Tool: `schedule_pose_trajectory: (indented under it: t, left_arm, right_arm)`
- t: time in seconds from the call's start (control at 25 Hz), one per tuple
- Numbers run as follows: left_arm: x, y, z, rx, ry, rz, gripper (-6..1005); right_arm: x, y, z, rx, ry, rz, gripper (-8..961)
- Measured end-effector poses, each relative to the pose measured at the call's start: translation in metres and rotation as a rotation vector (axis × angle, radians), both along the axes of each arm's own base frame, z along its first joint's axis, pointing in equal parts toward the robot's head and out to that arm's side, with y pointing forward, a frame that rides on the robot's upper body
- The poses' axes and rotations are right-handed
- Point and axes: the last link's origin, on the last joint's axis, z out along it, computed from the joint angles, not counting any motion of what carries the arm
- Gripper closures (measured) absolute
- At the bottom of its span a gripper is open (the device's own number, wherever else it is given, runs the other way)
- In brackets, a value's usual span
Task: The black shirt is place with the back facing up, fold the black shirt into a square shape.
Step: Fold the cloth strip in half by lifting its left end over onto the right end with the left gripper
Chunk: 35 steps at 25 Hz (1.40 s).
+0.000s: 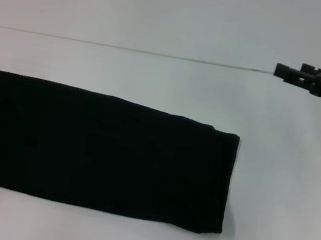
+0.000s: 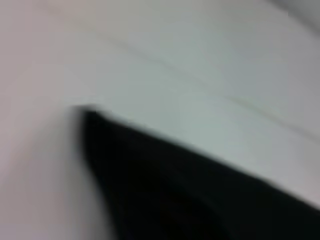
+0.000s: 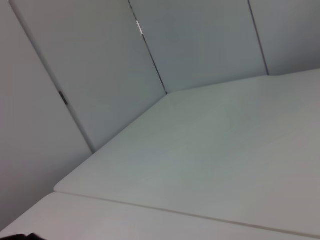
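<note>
The black shirt [image 1: 96,149] lies on the white table [image 1: 287,179] as a long folded band, its left end held up by my left gripper. It runs from the left edge of the head view to a folded end right of centre. No lettering shows on it. My right gripper [image 1: 280,71] hovers high at the far right, well apart from the shirt's right end. A corner of the black shirt [image 2: 190,195] fills the left wrist view, blurred, with bare table around it. My left gripper does not show in any view.
A seam between two table tops [image 1: 129,49] runs across the far side. Grey wall panels [image 3: 100,65] stand behind the table in the right wrist view.
</note>
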Motion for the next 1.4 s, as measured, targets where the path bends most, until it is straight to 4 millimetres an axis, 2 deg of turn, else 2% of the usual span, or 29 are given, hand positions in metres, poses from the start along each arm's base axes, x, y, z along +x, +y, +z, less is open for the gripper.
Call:
schedule_pose_trajectory:
  t: [0.16, 0.36, 0.56, 0.64, 0.72, 0.88, 1.04, 1.24, 1.4]
  left_arm:
    - [0.055, 0.033, -0.029, -0.109, -0.122, -0.187, 967]
    - [0.119, 0.059, -0.088, -0.25, -0.273, -0.343, 965]
    - [0.158, 0.054, -0.143, -0.292, -0.41, -0.436, 964]
    - [0.165, 0.048, -0.166, -0.297, -0.449, -0.446, 963]
    - [0.169, 0.038, -0.198, -0.288, -0.488, -0.442, 962]
    - [0.173, 0.019, -0.239, -0.275, -0.541, -0.451, 961]
    - [0.176, 0.008, -0.246, -0.276, -0.565, -0.492, 960]
    - [0.188, 0.004, -0.248, -0.311, -0.593, -0.558, 769]
    - [0.19, 0.005, -0.236, -0.314, -0.607, -0.61, 659]
  right_arm:
    - [0.005, 0.001, 0.011, 0.022, -0.009, -0.003, 33]
    - [0.01, 0.001, 0.022, 0.035, -0.027, -0.001, 35]
    - [0.014, 0.001, 0.028, 0.041, -0.043, 0.0, 38]
    - [0.014, 0.001, 0.03, 0.042, -0.048, 0.0, 38]
    - [0.015, 0.002, 0.031, 0.043, -0.051, -0.001, 38]
    - [0.016, 0.002, 0.033, 0.046, -0.059, -0.001, 38]
    - [0.016, 0.002, 0.033, 0.044, -0.065, 0.003, 37]
    - [0.016, 0.002, 0.033, 0.039, -0.064, -0.003, 37]
    - [0.017, 0.001, 0.031, -0.018, -0.068, -0.047, 37]
